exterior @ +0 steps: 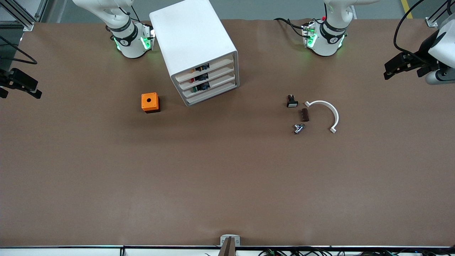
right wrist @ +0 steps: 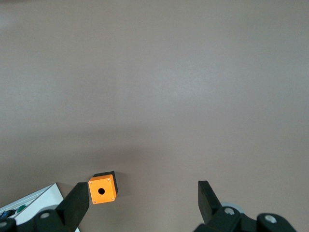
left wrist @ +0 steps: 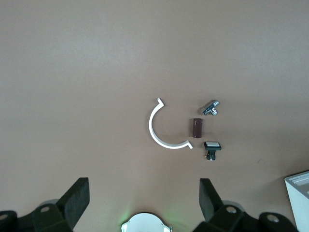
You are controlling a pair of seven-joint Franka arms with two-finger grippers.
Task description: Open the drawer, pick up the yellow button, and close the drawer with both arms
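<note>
The white cabinet (exterior: 193, 39) stands between the two arm bases, with all its drawers pushed in. Its top drawer (exterior: 219, 64) is shut. A tiny orange, black and blue button (exterior: 199, 68) shows through the gap at that drawer's front. My left gripper (exterior: 405, 71) hangs open and empty, high over the left arm's end of the table; its wrist view shows its wide-apart fingers (left wrist: 76, 200). My right gripper (exterior: 19, 93) hangs open and empty over the right arm's end, its fingers (right wrist: 77, 205) wide apart.
An orange cube with a hole (exterior: 150, 102) (right wrist: 102, 189) sits beside the cabinet, toward the right arm's end. Toward the left arm's end lie a black white-faced button (exterior: 292, 102), a brown block (exterior: 305, 115), a metal fitting (exterior: 298, 128) and a white curved clip (exterior: 327, 112).
</note>
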